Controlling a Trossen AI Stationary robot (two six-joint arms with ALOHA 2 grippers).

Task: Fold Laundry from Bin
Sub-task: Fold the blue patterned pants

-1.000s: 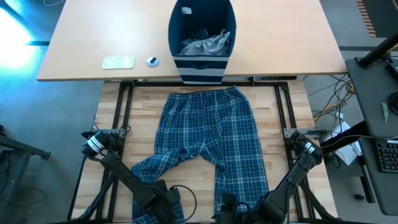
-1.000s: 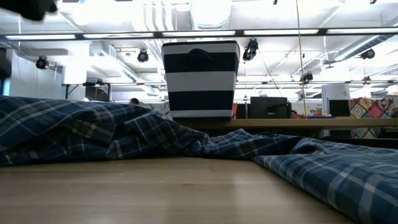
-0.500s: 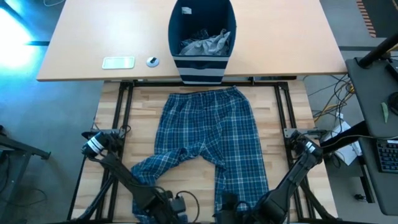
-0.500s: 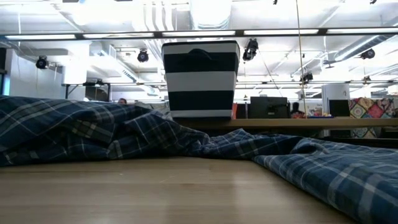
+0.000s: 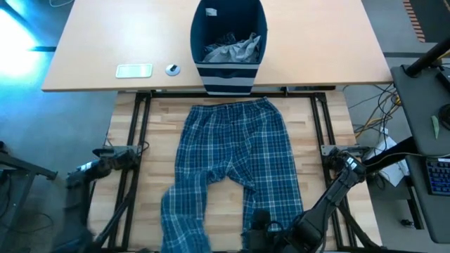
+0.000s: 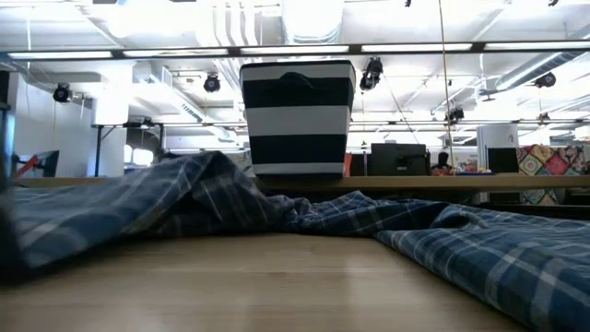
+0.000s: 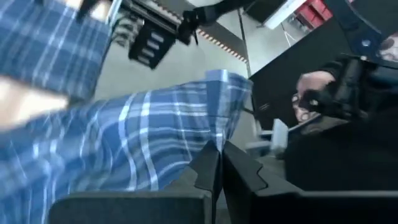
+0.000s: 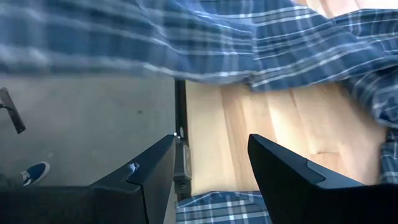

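Since the earlier frames, the left trouser leg has been drawn from its outward splay into a straighter line toward the near edge of the bench [image 5: 309,133], and the left arm has swung out past the bench's left side, where it is seen blurred. In the left wrist view, the left gripper [image 7: 221,163] is seen with its fingers [image 7: 208,168] pressed together on a fold of the plaid trousers [image 5: 235,165]. The right gripper [image 8: 210,165] is seen at the near edge, over the hem of the right trouser leg, with its fingers [image 8: 155,168] spread apart and nothing between them; bare wood shows in the gap. The trousers lie on the bench, except for the raised part of the left leg, with the waistband toward the far side and both legs toward the near edge. Beyond the waistband, on the farther tan table [image 5: 316,42], the bin [image 5: 228,74] stands upright, with a grey garment [image 5: 235,48] lying crumpled inside it. Left of the bin, well apart from it, a pale flat item [image 5: 133,70] and a small round object [image 5: 172,69] are noted.
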